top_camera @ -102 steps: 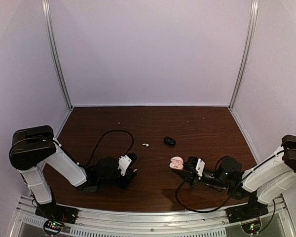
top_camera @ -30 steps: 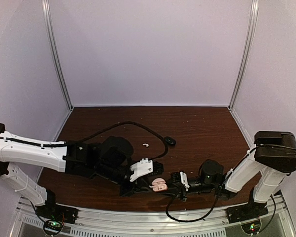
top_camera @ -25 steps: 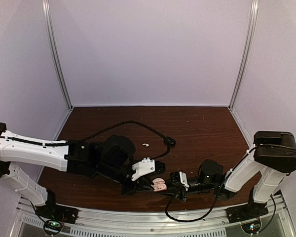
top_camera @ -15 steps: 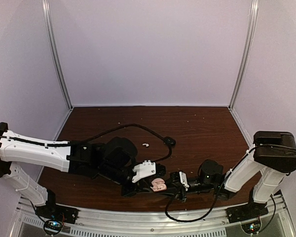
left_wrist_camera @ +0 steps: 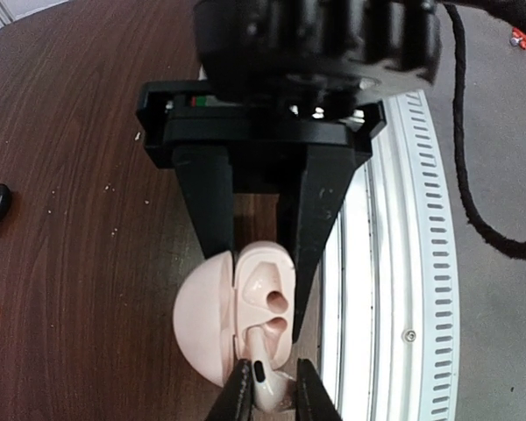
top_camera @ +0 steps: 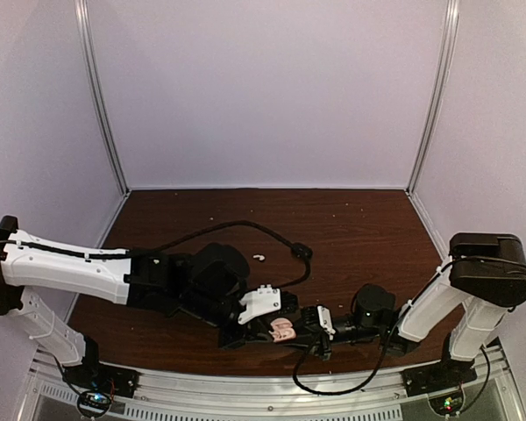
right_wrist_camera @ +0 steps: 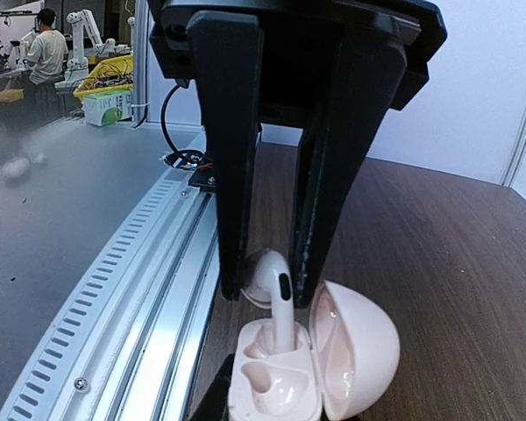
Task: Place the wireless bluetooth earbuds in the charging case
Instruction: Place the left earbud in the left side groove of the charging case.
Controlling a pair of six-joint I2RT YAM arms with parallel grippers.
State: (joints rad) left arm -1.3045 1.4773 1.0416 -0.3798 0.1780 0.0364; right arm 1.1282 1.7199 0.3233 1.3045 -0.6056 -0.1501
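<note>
Left gripper [left_wrist_camera: 273, 391]: closed on a white earbud [right_wrist_camera: 275, 294], one finger on each side of its head.
Right gripper [left_wrist_camera: 261, 298]: closed on the case [left_wrist_camera: 212, 317], black fingers flanking the base from the far side in the left wrist view.
Case: pink, lid swung open to one side, two sockets facing up. It sits between the two grippers, low by the front rail [left_wrist_camera: 381, 289]. Cannot tell if it rests on the table [top_camera: 359, 228].
Held earbud: upright, stem pointing down into one socket, head above the rim, not seated.
Other socket: no earbud in it.
Loose earbud [top_camera: 259, 258]: white, lying on the table, well apart from the case, toward the back.
Black item [top_camera: 300, 251]: small oval on the table, near the loose earbud, with the left arm's cable just beside it. Too small to tell if it is a case or an earbud.
Arms: both reach in low to the front centre, with the fingertips meeting at the case.
</note>
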